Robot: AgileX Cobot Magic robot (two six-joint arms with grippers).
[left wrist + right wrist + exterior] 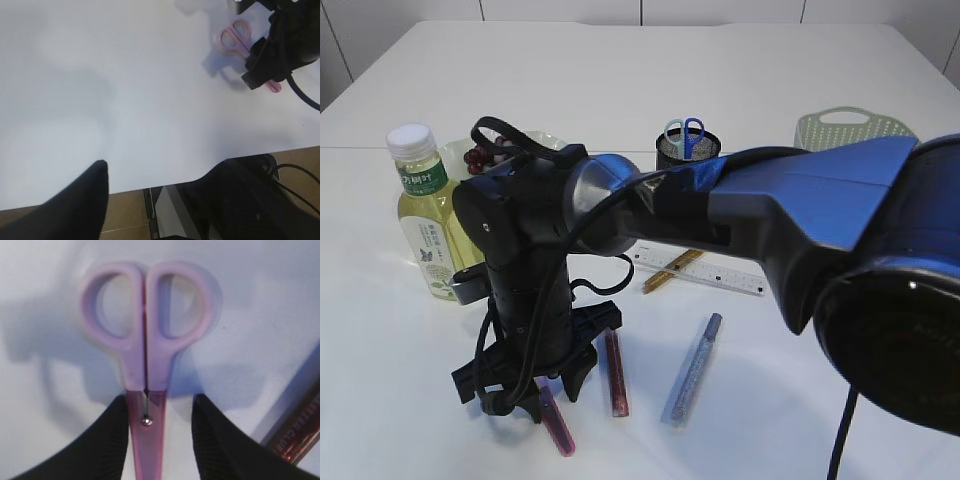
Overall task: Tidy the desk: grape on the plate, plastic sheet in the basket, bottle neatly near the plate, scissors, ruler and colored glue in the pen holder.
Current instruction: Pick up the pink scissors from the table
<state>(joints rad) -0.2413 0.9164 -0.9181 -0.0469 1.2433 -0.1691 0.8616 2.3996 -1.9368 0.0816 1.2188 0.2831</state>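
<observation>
Two grippers, two risks. The left gripper (160, 200) hangs spread and empty over the table (125, 100) edge, clear of trouble. The right gripper (157, 432) straddles the pink scissors (147, 365) lying flat on the table, jaws apart either side of the pivot; whether they touch is hard to tell. Closing there could pinch off-centre and swivel the scissors, or nudge the neighbouring glue stick (300, 427).

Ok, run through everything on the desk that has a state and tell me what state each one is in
Pink scissors: blades closed, flat on the table.
Right gripper: open, fingers either side of the scissors' pivot.
Left gripper: open, holding nothing.
Bottle: upright, capped.
Pen holder: upright, blue-handled scissors inside.
Ruler: flat on the table.
Blue glue: lying flat.
</observation>
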